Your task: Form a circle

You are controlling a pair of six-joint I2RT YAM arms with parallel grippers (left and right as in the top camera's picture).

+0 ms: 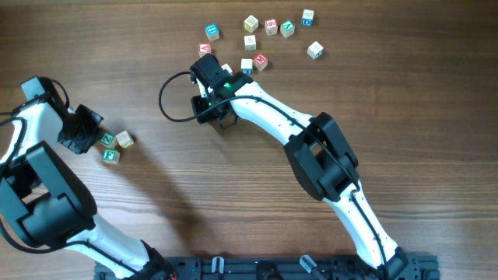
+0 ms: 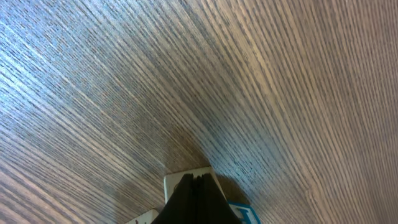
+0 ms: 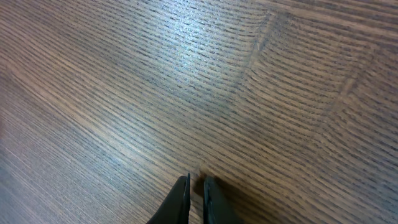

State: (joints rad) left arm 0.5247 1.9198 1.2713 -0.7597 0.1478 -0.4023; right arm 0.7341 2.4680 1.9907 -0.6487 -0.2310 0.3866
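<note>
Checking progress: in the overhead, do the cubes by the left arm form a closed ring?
No, only three cubes sit bunched there, leaving no ring; the other cubes lie scattered apart.

Little txt legible. On the scattered letter cubes (image 1: 261, 60), top of overhead view: coloured marks on faces (red, green, blue), prob. letters, but most too small to read. On the cluster of three cubes (image 1: 107, 140) at left: green print, chars partly readable.
</note>
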